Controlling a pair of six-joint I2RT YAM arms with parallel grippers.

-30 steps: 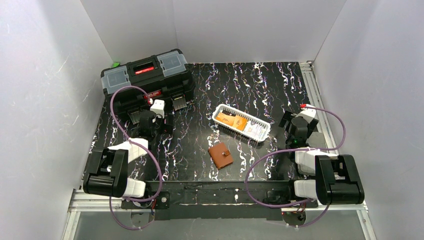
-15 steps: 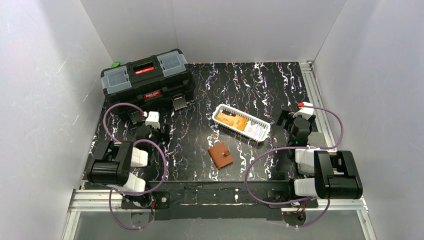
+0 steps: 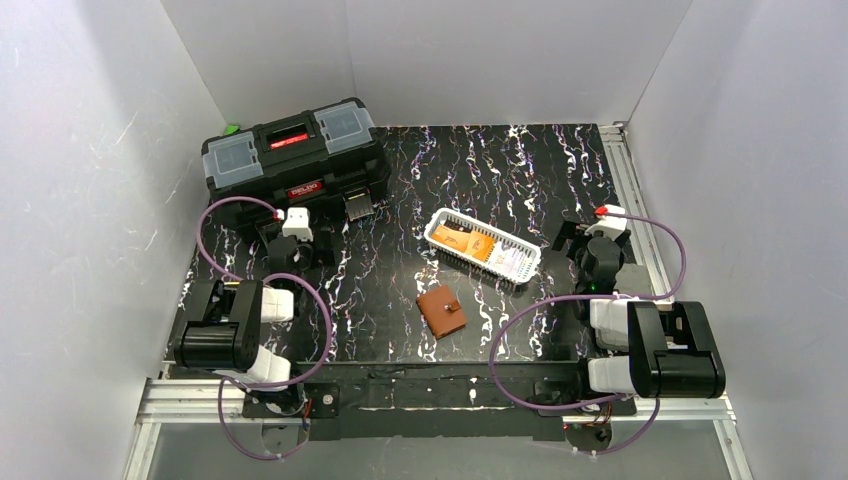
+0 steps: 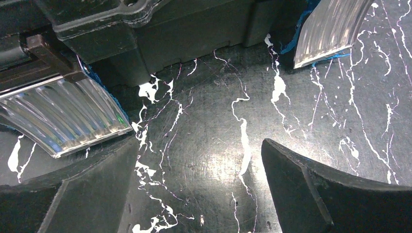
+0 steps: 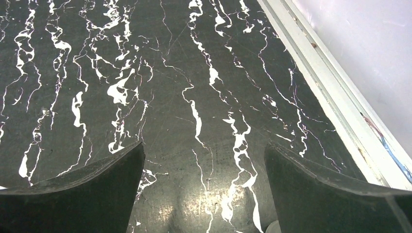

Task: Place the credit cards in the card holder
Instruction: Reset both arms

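Note:
The brown leather card holder (image 3: pixel 441 310) lies shut on the black marbled table (image 3: pixel 500 170), near the front middle. The credit cards (image 3: pixel 481 247), orange and whitish, lie in a white slotted basket (image 3: pixel 437 228) behind it. My left gripper (image 3: pixel 298 242) (image 4: pixel 198 160) is open and empty, low over the table in front of the toolbox, far left of the card holder. My right gripper (image 3: pixel 590 238) (image 5: pixel 204 160) is open and empty over bare table, right of the basket. Neither wrist view shows the cards or the card holder.
A big black toolbox (image 3: pixel 290 155) (image 4: pixel 160 29) stands at the back left; its two metal latches (image 4: pixel 63 116) (image 4: pixel 330 29) hang just ahead of my left fingers. A metal rail (image 5: pixel 335 97) runs along the table's right edge by the white wall.
The left arm has folded back toward its base, and its gripper has shifted a little left and toward the toolbox. The right gripper has edged slightly away from the base. Both stayed open.

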